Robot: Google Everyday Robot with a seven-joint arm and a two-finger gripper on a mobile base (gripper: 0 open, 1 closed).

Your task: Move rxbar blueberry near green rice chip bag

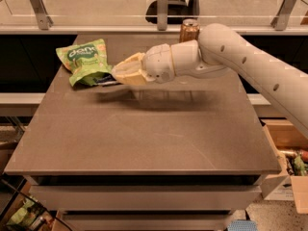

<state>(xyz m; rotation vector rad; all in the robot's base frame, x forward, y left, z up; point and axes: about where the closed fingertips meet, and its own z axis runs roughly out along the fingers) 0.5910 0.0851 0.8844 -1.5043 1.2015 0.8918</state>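
Observation:
The green rice chip bag lies at the far left of the brown table. My gripper reaches in from the right and hovers just above the table by the bag's right lower edge. It is shut on the rxbar blueberry, a thin dark bar whose end sticks out to the left of the cream fingers. The bar's free end meets or overlaps the bag's edge. Most of the bar is hidden by the fingers.
An orange-gold drink can stands at the table's far edge, behind my white arm. A glass rail runs along the back. Cardboard boxes stand on the floor at the right.

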